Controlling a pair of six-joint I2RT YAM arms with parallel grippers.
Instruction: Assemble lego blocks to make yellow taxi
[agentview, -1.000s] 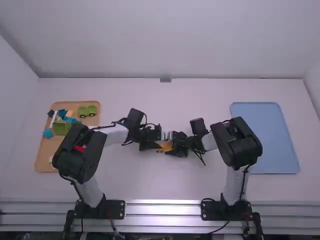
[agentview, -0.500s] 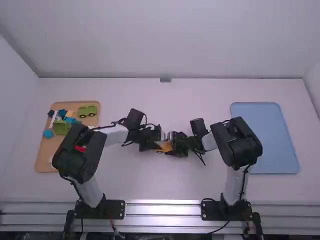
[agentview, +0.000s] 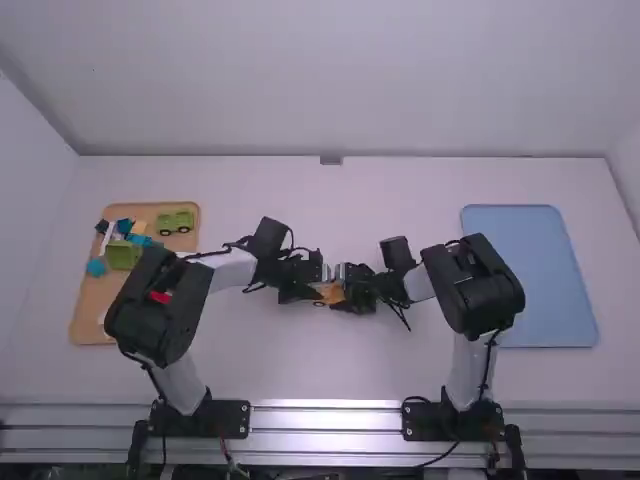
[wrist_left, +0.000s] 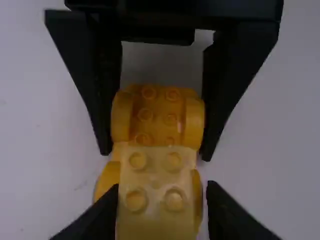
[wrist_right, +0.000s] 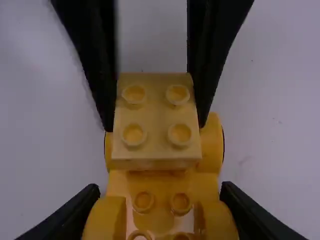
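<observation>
Opening around the pale yellow block (wrist_left: 156, 182): left end effector (wrist_left: 164, 187). Right end effector (wrist_right: 159, 187) is clamped across the orange-yellow wheeled base (wrist_right: 160, 182) at its other end. Block sits on the base's near-left-arm end, mid-bench (agentview: 350, 370); can't tell if it's fully seated. Arms and parts show no clear shift over the last second, so no visible assembly progress; reads as the end of a brace-and-press hold. Likely next: confirm seating, then finish letting go of the block without tipping the base. Farther out, brown tray (agentview: 82, 320) on the left holds a green vehicle (agentview: 176, 222) and loose blocks (agentview: 122, 255); blue tray (agentview: 530, 280) on the right.
</observation>
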